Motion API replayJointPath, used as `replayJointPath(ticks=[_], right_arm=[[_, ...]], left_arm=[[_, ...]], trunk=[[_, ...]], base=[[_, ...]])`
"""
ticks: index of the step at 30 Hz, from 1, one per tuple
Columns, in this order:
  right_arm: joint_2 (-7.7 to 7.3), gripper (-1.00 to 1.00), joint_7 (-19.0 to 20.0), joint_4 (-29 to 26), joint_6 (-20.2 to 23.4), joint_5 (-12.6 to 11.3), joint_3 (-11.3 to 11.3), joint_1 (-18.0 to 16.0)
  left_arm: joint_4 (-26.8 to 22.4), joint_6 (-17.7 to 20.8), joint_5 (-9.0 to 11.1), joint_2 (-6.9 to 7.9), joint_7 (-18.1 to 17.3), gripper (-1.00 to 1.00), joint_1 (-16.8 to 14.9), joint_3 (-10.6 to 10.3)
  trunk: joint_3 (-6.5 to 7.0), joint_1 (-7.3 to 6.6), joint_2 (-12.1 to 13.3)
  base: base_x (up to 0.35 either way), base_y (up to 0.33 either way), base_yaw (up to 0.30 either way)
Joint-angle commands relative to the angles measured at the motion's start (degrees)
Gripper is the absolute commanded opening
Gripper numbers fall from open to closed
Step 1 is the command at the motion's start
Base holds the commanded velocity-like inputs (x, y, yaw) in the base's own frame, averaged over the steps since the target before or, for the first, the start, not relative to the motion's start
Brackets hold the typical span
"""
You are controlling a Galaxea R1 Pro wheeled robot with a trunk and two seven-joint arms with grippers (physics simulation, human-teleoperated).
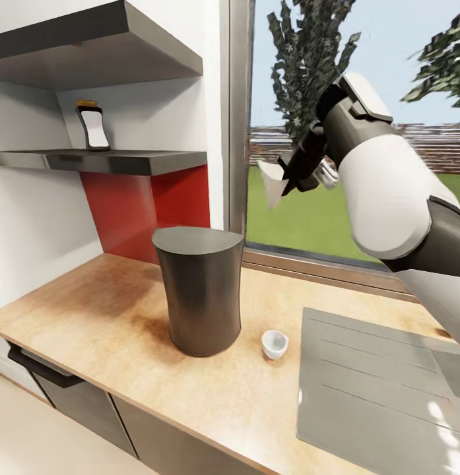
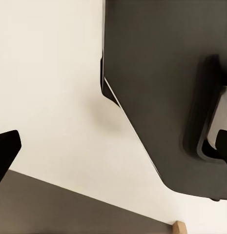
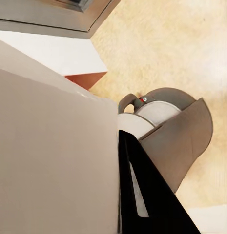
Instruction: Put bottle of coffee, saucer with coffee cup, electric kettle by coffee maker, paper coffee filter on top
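Note:
The dark-grey coffee maker point(image 1: 200, 297) stands upright mid-way along the wood-grain kitchen countertop point(image 1: 104, 316). Just to its right, the white coffee cup point(image 1: 274, 344) sits on the bare wood. The bottle of coffee point(image 1: 92, 125) stands on the black kitchen shelf point(image 1: 124, 160) at the upper left. My right gripper point(image 1: 290, 177) is raised in front of the window, above and to the right of the coffee maker, shut on the white paper coffee filter point(image 1: 272, 183). Up close, the filter point(image 3: 54, 161) lies against a black finger point(image 3: 152, 204), with the coffee maker point(image 3: 191, 141) below. My left gripper point(image 2: 113, 146) is open with nothing between its fingers.
A thicker black shelf point(image 1: 91, 53) hangs above the thin one. A red backsplash point(image 1: 144, 211) and the window sill point(image 1: 322, 267) border the counter's back. A grey inset panel point(image 1: 381, 389) takes up the counter's right part. Grey cabinet fronts point(image 1: 78, 402) lie below.

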Motion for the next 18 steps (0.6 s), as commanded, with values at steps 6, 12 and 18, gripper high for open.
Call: replayJointPath(ticks=[6,12,18], right_arm=[[0.03,-1.00,6.2,5.2,0.5,0.0,-0.2,-0.1],[0.03,-1.00,6.9,5.9,0.6,0.0,-0.2,-0.1],[0.03,-1.00,7.0,6.0,0.6,0.0,-0.2,-0.1]], left_arm=[[-0.1,-0.1,0.1,0.24,0.1,1.00,0.0,0.1],[-0.1,-0.1,0.1,0.36,0.1,1.00,0.0,0.1],[-0.1,-0.1,0.1,0.36,0.1,1.00,0.0,0.1]], trunk=[[-0.12,0.03,-0.1],[-0.12,0.03,-0.1],[-0.12,0.03,-0.1]], base=[[0.000,0.130,0.000],[0.000,0.100,0.000],[0.000,0.050,0.000]])
